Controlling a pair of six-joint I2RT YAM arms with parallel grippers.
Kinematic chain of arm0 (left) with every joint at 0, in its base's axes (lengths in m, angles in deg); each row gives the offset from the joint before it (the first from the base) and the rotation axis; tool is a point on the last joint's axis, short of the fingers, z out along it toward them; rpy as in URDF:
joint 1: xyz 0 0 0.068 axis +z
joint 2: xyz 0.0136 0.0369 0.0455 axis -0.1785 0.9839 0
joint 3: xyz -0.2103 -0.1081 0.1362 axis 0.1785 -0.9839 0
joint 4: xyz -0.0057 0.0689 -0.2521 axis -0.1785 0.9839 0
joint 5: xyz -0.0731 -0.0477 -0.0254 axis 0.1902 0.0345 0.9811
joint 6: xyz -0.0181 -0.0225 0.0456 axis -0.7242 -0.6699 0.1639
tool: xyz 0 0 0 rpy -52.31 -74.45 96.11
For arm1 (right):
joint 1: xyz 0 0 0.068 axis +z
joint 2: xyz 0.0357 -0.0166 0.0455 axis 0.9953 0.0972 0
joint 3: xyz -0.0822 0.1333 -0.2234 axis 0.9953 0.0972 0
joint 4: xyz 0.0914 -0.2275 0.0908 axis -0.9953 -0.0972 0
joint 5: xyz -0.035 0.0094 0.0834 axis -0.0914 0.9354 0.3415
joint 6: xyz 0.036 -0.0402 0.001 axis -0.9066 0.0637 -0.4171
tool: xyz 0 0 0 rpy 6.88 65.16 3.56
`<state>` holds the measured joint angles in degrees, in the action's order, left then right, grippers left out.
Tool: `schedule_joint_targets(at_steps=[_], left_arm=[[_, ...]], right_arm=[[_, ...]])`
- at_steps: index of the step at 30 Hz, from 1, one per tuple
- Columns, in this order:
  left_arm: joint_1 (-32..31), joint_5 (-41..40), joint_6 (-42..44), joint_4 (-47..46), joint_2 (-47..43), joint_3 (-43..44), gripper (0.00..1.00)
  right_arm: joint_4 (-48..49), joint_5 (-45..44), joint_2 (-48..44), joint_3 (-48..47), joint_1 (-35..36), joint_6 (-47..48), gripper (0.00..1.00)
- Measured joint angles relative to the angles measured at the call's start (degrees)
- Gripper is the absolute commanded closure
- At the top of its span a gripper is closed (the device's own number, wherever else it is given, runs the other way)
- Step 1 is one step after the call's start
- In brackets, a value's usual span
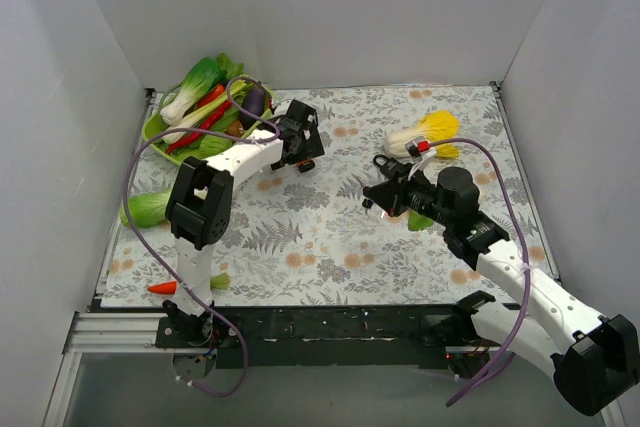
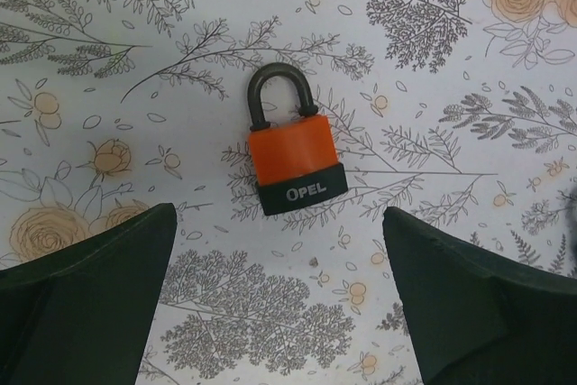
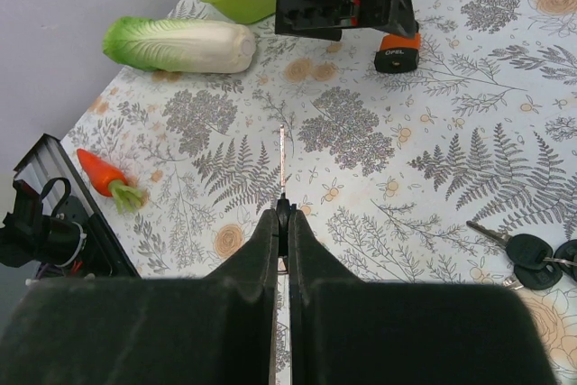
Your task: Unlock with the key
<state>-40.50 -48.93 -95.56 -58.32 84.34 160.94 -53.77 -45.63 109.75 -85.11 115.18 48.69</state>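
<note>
The orange and black padlock point(image 2: 290, 155) lies flat on the flowered tablecloth with its shackle closed; it also shows in the top view point(image 1: 305, 164) and in the right wrist view point(image 3: 397, 51). My left gripper point(image 2: 278, 242) is open and hovers right over it, fingers either side and apart from it; in the top view it point(image 1: 300, 142) covers part of the lock. My right gripper point(image 3: 282, 215) is shut on a key point(image 3: 282, 160), its thin blade sticking forward toward the lock, held above the cloth. In the top view the right gripper point(image 1: 380, 195) is right of the lock.
A bunch of spare keys point(image 3: 532, 250) lies on the cloth to the right. A green basket point(image 1: 158, 131) of vegetables stands back left. A napa cabbage point(image 3: 180, 44), a carrot point(image 3: 104, 178) and a yellow cabbage point(image 1: 428, 133) lie around. White walls enclose the table.
</note>
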Motion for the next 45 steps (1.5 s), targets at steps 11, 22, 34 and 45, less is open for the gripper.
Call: schedule_joint_targets(at_steps=[11, 22, 34, 45], left_arm=[[-0.24, -2.38, -3.06, 12.68, 14.51, 19.47, 0.09], [-0.39, -0.59, -4.11, 15.15, 15.67, 19.47, 0.16], [-0.28, -2.51, -2.34, 15.34, 16.96, 19.28, 0.28], [-0.28, -4.02, -0.85, 14.16, 16.17, 17.29, 0.32]], right_arm=[[-0.28, -0.76, -1.79, 1.55, 0.0, 0.2, 0.99], [-0.17, 0.07, -1.88, 1.6, 0.0, 0.24, 0.99], [-0.13, 0.15, -1.88, 1.84, 0.0, 0.22, 0.99], [0.07, 0.13, -1.86, 2.58, 0.0, 0.13, 0.99]])
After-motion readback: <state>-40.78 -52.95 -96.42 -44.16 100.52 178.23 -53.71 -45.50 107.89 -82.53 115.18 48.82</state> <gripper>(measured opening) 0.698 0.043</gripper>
